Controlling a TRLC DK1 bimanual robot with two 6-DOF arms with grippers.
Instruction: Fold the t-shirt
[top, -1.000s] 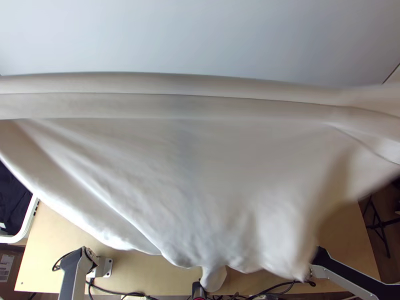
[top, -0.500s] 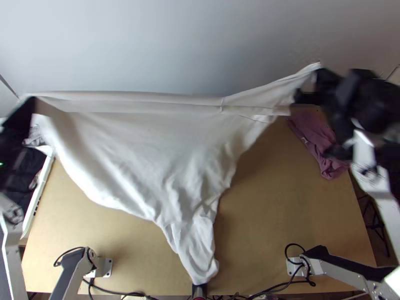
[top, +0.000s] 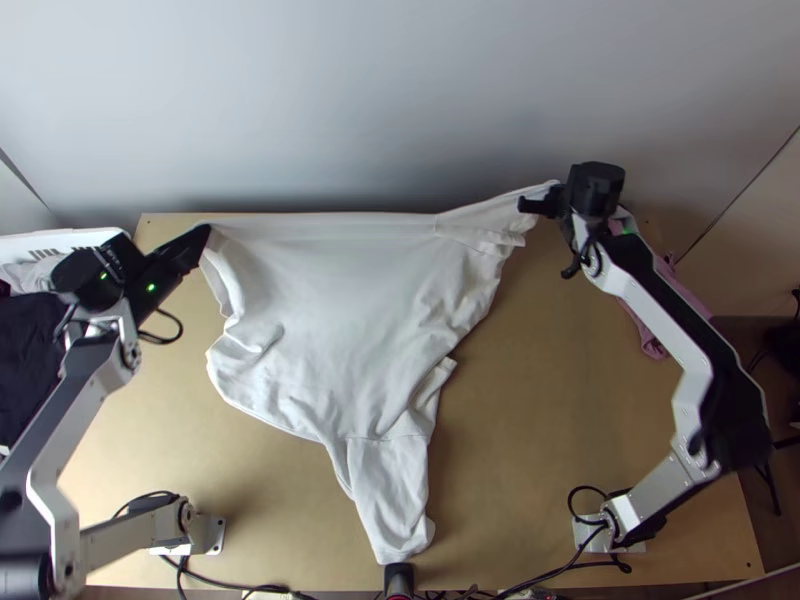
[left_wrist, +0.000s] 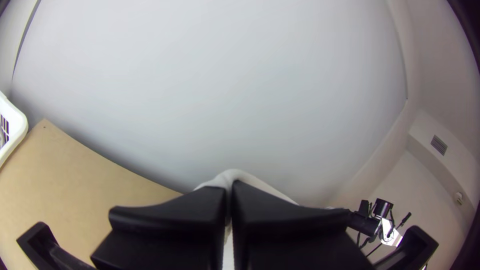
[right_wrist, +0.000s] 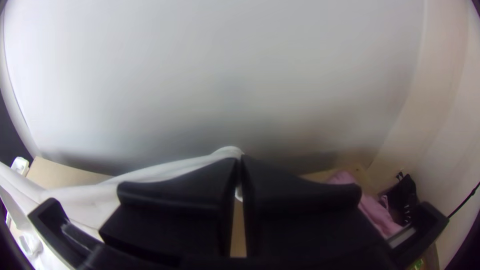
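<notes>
- The left gripper (top: 203, 238) is clenched on one far corner of the t-shirt (top: 340, 320).
- The right gripper (top: 527, 207) has its fingers pressed together on the shirt's other far end, a pinched tip of cloth showing between them in its wrist view.
- Between the two grippers the shirt's far edge runs taut; nearer than both, the body hangs rumpled, narrowing towards the near edge of the table (top: 560, 420).
- A white basket (top: 65, 238) sits just outward of the left gripper.
- A pink-purple cloth (top: 648, 335) lies outward of the right gripper, partly under the right arm.
</notes>
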